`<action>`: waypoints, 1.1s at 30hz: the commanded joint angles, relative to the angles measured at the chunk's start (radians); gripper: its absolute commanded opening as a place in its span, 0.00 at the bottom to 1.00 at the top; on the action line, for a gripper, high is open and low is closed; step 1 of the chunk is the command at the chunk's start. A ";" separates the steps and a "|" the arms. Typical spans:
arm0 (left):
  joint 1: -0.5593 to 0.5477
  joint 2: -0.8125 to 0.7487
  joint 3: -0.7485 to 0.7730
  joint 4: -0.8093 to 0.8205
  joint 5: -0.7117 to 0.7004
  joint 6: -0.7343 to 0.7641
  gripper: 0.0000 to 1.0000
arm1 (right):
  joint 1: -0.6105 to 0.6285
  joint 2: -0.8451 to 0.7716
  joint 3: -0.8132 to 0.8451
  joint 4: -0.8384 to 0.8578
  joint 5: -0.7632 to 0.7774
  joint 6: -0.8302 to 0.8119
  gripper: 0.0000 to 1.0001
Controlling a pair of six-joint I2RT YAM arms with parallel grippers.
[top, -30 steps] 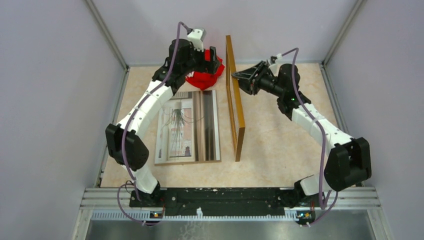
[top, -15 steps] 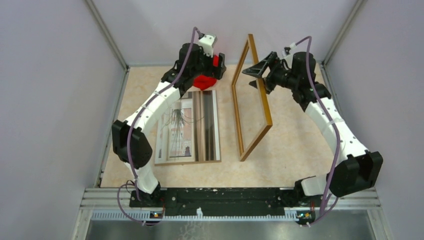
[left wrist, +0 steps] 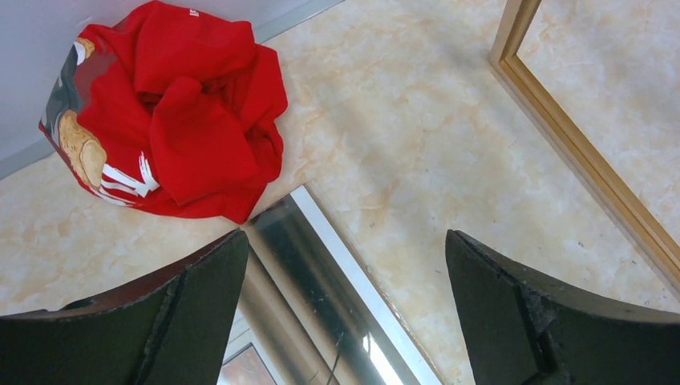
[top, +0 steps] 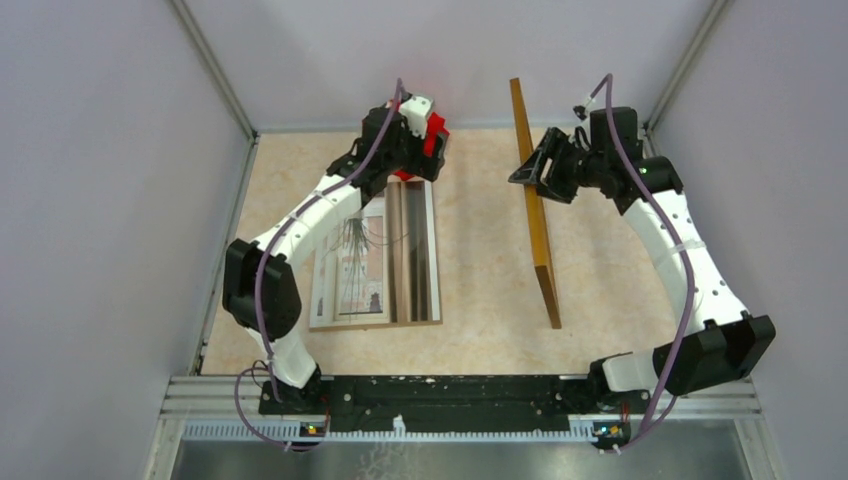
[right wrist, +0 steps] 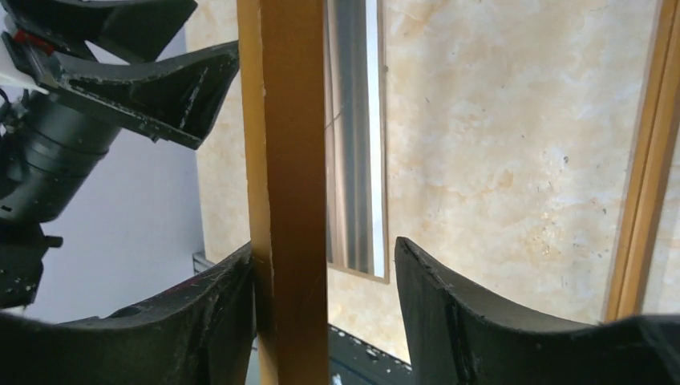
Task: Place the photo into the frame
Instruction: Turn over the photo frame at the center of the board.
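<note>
The task is barely begun: the photo (top: 375, 255) lies face up on the table (top: 470, 300) at centre left, the left gripper (left wrist: 345, 241) hovers over its upper end with jaws spread wide, and the frame (top: 538, 235) stands on edge at centre right, its rail loose between the parted jaws of the right gripper (right wrist: 325, 245).

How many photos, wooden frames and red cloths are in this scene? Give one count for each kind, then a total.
photo: 1
frame: 1
red cloth: 1
Total: 3
</note>
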 commanded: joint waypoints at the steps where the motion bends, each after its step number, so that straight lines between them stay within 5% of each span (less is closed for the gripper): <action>1: 0.001 -0.070 -0.028 0.063 -0.002 0.014 0.99 | -0.005 -0.036 0.010 -0.017 0.025 -0.034 0.56; 9: -0.021 -0.082 -0.077 0.070 0.069 -0.064 0.99 | 0.012 -0.035 -0.027 0.127 -0.096 0.078 0.18; 20: -0.017 -0.132 -0.097 0.057 0.016 -0.063 0.99 | 0.165 -0.007 0.058 0.365 -0.127 0.292 0.08; 33: -0.012 -0.126 -0.180 0.053 0.003 0.002 0.99 | 0.032 -0.207 -0.481 0.944 -0.195 0.666 0.07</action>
